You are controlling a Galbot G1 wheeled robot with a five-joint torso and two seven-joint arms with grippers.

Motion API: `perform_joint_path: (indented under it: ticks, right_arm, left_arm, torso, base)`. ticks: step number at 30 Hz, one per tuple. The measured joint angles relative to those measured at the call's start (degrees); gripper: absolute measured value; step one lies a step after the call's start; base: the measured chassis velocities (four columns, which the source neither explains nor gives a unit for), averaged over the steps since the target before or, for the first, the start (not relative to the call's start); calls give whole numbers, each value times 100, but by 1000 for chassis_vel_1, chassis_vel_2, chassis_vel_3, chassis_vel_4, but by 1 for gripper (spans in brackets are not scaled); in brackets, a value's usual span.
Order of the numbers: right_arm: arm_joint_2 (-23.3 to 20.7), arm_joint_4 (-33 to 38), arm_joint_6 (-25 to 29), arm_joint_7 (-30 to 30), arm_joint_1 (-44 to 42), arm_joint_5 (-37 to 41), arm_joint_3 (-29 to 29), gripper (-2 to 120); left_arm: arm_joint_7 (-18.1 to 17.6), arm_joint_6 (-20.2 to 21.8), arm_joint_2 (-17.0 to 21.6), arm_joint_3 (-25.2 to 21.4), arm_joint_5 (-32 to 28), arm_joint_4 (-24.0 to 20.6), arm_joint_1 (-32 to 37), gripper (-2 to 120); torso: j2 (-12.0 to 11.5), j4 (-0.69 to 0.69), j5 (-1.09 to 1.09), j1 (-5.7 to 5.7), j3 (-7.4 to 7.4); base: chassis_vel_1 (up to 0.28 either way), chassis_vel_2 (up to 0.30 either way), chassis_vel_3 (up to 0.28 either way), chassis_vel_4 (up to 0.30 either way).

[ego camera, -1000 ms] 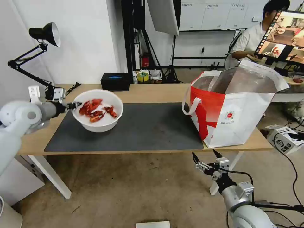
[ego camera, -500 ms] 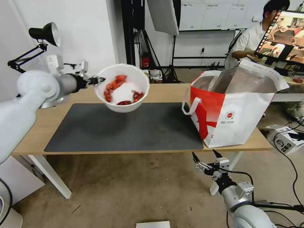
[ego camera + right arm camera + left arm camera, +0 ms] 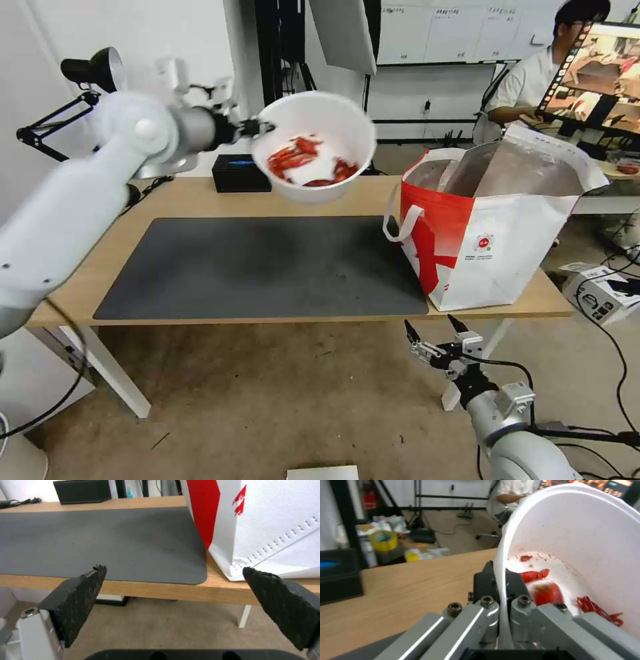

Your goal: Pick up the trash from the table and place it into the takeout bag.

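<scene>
A white round bowl [image 3: 317,150] of red crayfish shells, the trash, hangs tilted in the air above the back of the table [image 3: 200,200]. My left gripper [image 3: 259,126] is shut on its rim, with the thin white wall pinched between the dark fingers [image 3: 486,580]. Red shells [image 3: 543,592] lie in the bowl's [image 3: 586,542] bottom. The takeout bag [image 3: 493,220], white with red panels and foil lining, stands open at the table's right end, to the right of the bowl. My right gripper [image 3: 435,327] is held open in front of the table's front edge, near the takeout bag [image 3: 266,525].
A dark grey mat [image 3: 267,267] covers the table's middle. A black box with a blue top [image 3: 241,172] sits at the back edge, behind the raised bowl. A black desk lamp [image 3: 93,70] stands at the back left. A person sits behind the bag.
My left arm has lifted the bowl off the mat's left part and carried it up and to the right toward the bag, tilting it. The right arm has not moved.
</scene>
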Motion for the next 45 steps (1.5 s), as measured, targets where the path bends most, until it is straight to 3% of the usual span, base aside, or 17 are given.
perform_joint_path:
  ticks: [2, 13, 30, 32, 35, 37, 38, 41, 45]
  right_arm:
    - [0, 0, 0, 0, 0, 0, 0, 100]
    - [0, 0, 0, 0, 0, 0, 0, 100]
    - [0, 0, 0, 0, 0, 0, 0, 100]
    - [0, 0, 0, 0, 0, 0, 0, 100]
    - [0, 0, 0, 0, 0, 0, 0, 100]
    - [0, 0, 0, 0, 0, 0, 0, 100]
    - [0, 0, 0, 0, 0, 0, 0, 100]
    - [0, 1, 0, 0, 0, 0, 0, 100]
    - [0, 1, 0, 0, 0, 0, 0, 100]
  left_arm:
    - [-35, -8, -366, 140, -6, 185, -184, 0]
    - [-64, -66, -1462, 539, -5, 929, -670, 0]
    - [-284, -292, -2551, 621, 34, 1897, -950, 0]
    - [-347, -376, -2827, 651, 60, 2136, -1010, 0]
    - [-478, -556, -3239, 707, 140, 2439, -1048, 0]
    - [-522, -887, -3501, 815, 301, 2586, -1028, 0]
    - [-522, -887, -3501, 815, 301, 2586, -1028, 0]
    - [-584, -1514, -3692, 999, 621, 2619, -889, 0]
    - [-577, -2009, -3722, 1231, 1053, 2557, -742, 0]
  torso:
    - [0, 0, -1, 0, 0]
    - [0, -1, 0, 0, 0]
    - [0, 0, 0, 0, 0]
    - [-1, 0, 0, -1, 0]
    - [0, 0, 0, 0, 0]
    - [0, -1, 1, 0, -1]
    - [0, -1, 1, 0, -1]
    - [-1, 0, 0, 0, 0]
    - [0, 0, -1, -1, 0]
  base:
    - [0, 0, 0, 0]
    - [0, 0, 0, 0]
    - [0, 0, 0, 0]
    - [0, 0, 0, 0]
    - [0, 0, 0, 0]
    - [0, 0, 0, 0]
    - [0, 0, 0, 0]
    - [0, 0, 0, 0]
    - [0, 0, 0, 0]
